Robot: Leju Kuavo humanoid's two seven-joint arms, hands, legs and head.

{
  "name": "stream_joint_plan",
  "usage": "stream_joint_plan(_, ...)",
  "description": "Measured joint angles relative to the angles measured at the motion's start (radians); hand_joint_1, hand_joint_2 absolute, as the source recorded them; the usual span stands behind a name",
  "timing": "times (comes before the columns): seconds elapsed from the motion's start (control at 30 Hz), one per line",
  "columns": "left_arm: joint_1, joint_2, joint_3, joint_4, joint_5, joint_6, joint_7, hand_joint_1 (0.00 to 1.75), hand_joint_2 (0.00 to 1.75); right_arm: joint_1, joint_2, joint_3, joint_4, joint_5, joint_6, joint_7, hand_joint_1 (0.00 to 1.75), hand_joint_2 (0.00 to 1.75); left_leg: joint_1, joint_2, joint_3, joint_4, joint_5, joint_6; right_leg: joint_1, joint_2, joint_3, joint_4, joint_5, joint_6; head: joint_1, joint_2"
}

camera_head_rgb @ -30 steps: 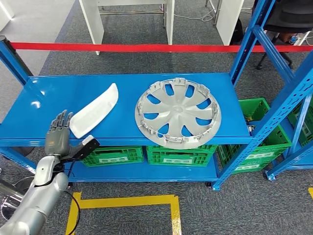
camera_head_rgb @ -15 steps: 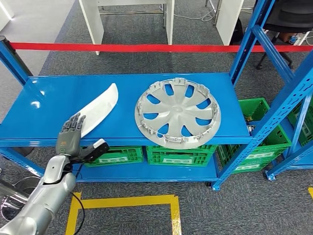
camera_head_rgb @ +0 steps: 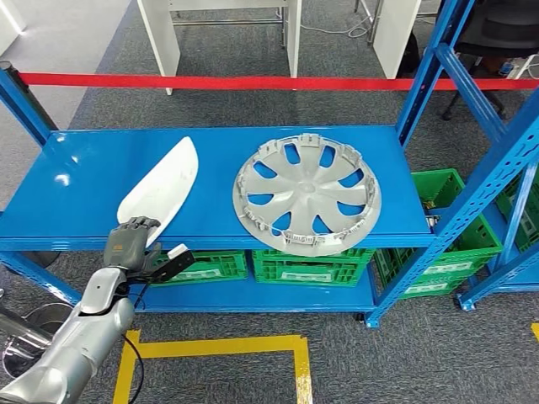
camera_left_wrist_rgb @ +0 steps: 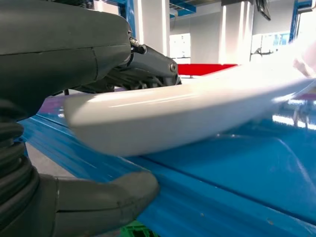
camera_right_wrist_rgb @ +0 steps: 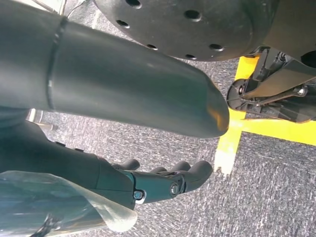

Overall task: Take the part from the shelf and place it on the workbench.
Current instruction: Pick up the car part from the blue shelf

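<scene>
1. Gripping the near end of the white part (camera_head_rgb: pixel 160 188), the left hand (camera_head_rgb: pixel 130 244) sat at the front edge of the blue shelf (camera_head_rgb: pixel 82 181) — dark fingers curled over the top of the part, thumb below it.
2. From the left wrist view, the white part (camera_left_wrist_rgb: pixel 178 116) ran between the upper fingers (camera_left_wrist_rgb: pixel 149 61) and the thick grey thumb (camera_left_wrist_rgb: pixel 108 197), its near end just above the shelf's front edge; its far end was blurred, so I could not tell whether it touched the shelf.
3. In the head view the part lay slanted on the left half of the shelf, its far end pointing toward the back and a little to the right.
4. A silver wheel cover (camera_head_rgb: pixel 306 194) lay flat on the right half of the same shelf, apart from the white part, its front rim reaching the shelf's edge.
5. The right hand (camera_right_wrist_rgb: pixel 164 180) hung over grey carpet (camera_right_wrist_rgb: pixel 268 192) near a yellow floor line (camera_right_wrist_rgb: pixel 238 126) — its fingers loosely apart and holding nothing.
6. Green crates (camera_head_rgb: pixel 305 268) stood on the lower level under the shelf, and a red tape (camera_head_rgb: pixel 254 82) stretched across behind it.
</scene>
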Motion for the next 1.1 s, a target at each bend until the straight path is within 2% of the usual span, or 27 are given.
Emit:
stream_joint_plan(0.43, -0.024, -0.001, -0.006, 0.012, 0.001, 0.018, 0.003, 1.75, 1.75, -0.001, 0.000, 0.002, 0.000, -0.003, -0.003, -0.002, 0.00, 0.00, 0.000, 0.001, 0.001, 0.000, 0.003, 0.001, 0.000, 0.001, 0.001, 0.000, 0.004, 0.001, 0.000, 0.000)
stream_joint_plan(0.67, -0.018, 0.007, -0.018, 0.013, -0.050, 0.111, 0.031, 1.75, 1.75, -0.001, 0.000, 0.008, 0.000, -0.010, -0.007, -0.005, 0.00, 0.00, 0.000, 0.001, -0.001, 0.000, 0.003, 0.001, 0.000, 0.002, 0.000, 0.000, 0.003, 0.001, 0.000, 0.000)
stream_joint_plan(0.87, -0.014, 0.016, -0.021, 0.010, -0.073, 0.135, 0.039, 1.75, 1.75, -0.001, 0.000, 0.010, 0.000, -0.011, -0.009, -0.006, 0.00, 0.00, 0.000, 0.001, -0.001, 0.000, 0.003, 0.001, 0.000, 0.002, -0.001, 0.000, 0.003, 0.001, 0.000, 0.000)
stream_joint_plan(1.1, 0.019, 0.037, -0.009, -0.125, -0.145, 0.154, 0.041, 1.75, 1.75, -0.001, 0.000, 0.019, 0.000, -0.027, -0.014, -0.012, 0.00, 0.00, 0.000, 0.001, -0.002, 0.000, 0.003, 0.001, 0.000, 0.002, -0.001, 0.000, 0.003, 0.001, 0.000, 0.000)
